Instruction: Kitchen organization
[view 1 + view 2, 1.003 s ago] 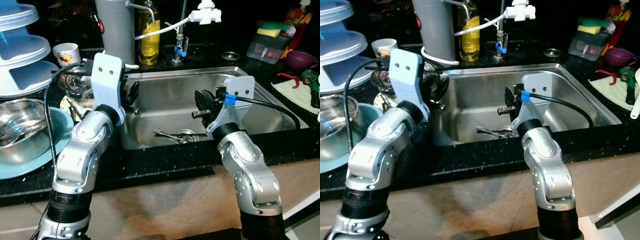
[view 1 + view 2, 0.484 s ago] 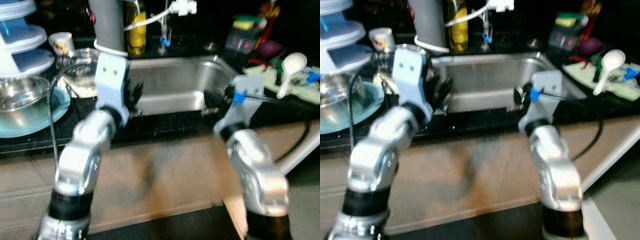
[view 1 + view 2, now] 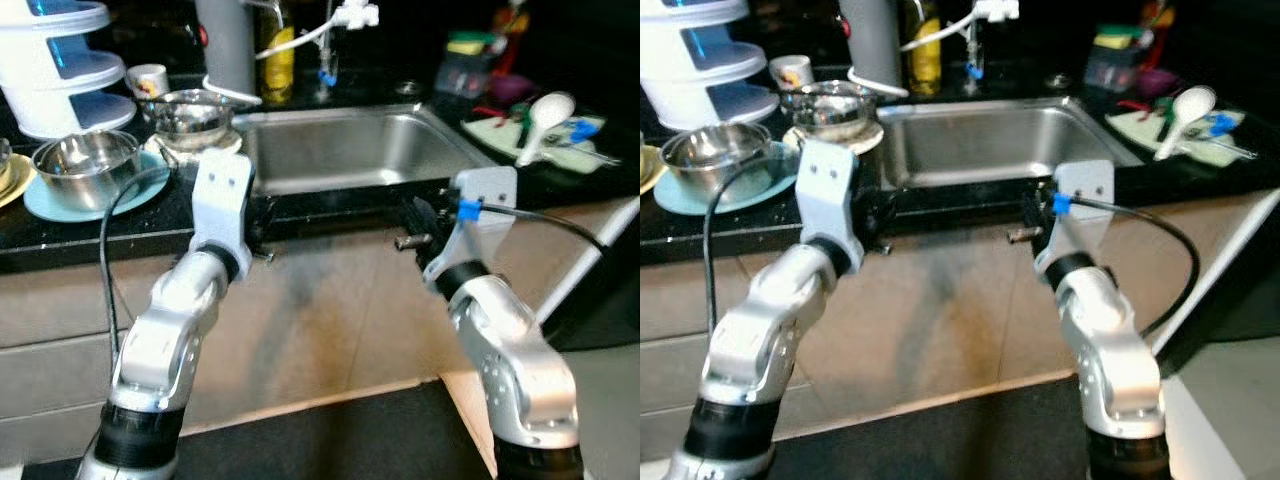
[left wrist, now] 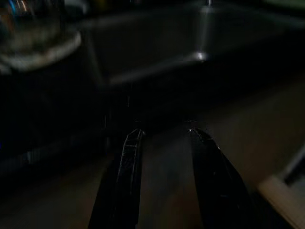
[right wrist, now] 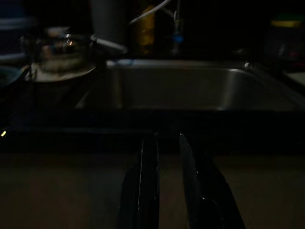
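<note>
- At the counter's left end: white tiered rack (image 3: 65, 65), steel bowl (image 3: 85, 160) on a blue plate (image 3: 50, 200), second bowl (image 3: 190, 110) by the sink's (image 3: 350, 150) left rim.
- Left gripper (image 4: 162, 143) held at the counter's front edge, fingers apart, empty.
- Right gripper (image 5: 164, 157) at the same edge, fingers nearly closed, holding nothing.
- White spoon (image 3: 540, 115) on the counter's right end.
- Risk: both grippers sit low against the counter front; stepping closer could knock them into it.

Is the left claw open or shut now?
Open. In the left wrist view the left claw shows a clear gap between its two fingers, with nothing held between them.
</note>
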Robot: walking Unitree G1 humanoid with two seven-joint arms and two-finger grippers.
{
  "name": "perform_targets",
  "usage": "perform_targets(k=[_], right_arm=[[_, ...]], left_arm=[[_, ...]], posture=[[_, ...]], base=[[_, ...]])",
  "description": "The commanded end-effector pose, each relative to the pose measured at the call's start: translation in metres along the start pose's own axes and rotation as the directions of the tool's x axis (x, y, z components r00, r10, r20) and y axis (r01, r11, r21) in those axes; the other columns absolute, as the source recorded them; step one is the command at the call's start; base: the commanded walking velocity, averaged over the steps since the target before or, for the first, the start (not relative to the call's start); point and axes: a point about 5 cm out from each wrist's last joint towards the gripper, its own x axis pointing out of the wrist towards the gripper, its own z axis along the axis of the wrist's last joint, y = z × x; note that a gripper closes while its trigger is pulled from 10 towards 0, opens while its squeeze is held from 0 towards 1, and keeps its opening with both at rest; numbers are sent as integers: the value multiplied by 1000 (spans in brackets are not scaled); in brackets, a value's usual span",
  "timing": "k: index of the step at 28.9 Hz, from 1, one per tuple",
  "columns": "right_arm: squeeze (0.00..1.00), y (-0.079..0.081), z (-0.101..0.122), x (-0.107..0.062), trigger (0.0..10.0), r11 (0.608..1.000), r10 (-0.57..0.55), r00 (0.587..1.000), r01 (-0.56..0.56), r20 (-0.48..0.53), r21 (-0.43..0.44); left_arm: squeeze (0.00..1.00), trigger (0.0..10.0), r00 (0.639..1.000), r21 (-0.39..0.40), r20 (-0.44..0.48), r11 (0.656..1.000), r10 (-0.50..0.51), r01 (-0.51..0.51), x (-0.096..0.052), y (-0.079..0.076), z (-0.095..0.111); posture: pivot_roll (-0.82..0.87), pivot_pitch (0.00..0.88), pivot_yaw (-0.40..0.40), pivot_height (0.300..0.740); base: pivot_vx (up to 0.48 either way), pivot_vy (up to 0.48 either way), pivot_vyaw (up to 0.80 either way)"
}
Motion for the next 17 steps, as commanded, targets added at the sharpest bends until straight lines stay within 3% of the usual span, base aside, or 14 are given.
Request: perform_targets(k=[1, 4, 5, 7, 14, 17], right_arm=[[0, 2, -3, -1, 10000, 1000, 14, 1000, -14, -19, 9], [0, 3, -5, -2, 10000, 1000, 20, 999, -20, -30, 18], [0, 8, -19, -6, 10000, 996, 68, 995, -64, -77, 56], [0, 11, -37, -14, 10000, 989, 125, 983, -113, -136, 97], [0, 6, -95, -48, 10000, 963, 224, 923, -161, -311, 217], [0, 4, -104, -54, 10000, 959, 232, 911, -155, -341, 238]], left_arm=[[0, 10000, 1000, 0, 4, 1000, 2, -2, -3, -2, 2], [0, 10000, 1000, 9, -10, 1000, 10, -10, -5, -1, -2], [0, 10000, 997, 24, -67, 999, 49, -48, -12, 3, -19], [0, 10000, 993, 39, -107, 998, 58, -54, -21, 5, -35], [0, 10000, 971, 104, -236, 993, -22, 48, -49, 0, -75], [0, 10000, 964, 106, -263, 992, -35, 65, -54, -1, -82]], posture=[[-76, 155, -54, 740], [-70, 158, -57, 740], [-68, 161, -60, 740], [-67, 161, -59, 740], [-59, 164, -50, 740], [-57, 164, -48, 740]], base=[[0, 0, 0], [0, 0, 0], [0, 0, 0], [0, 0, 0], [0, 0, 0], [0, 0, 0]])
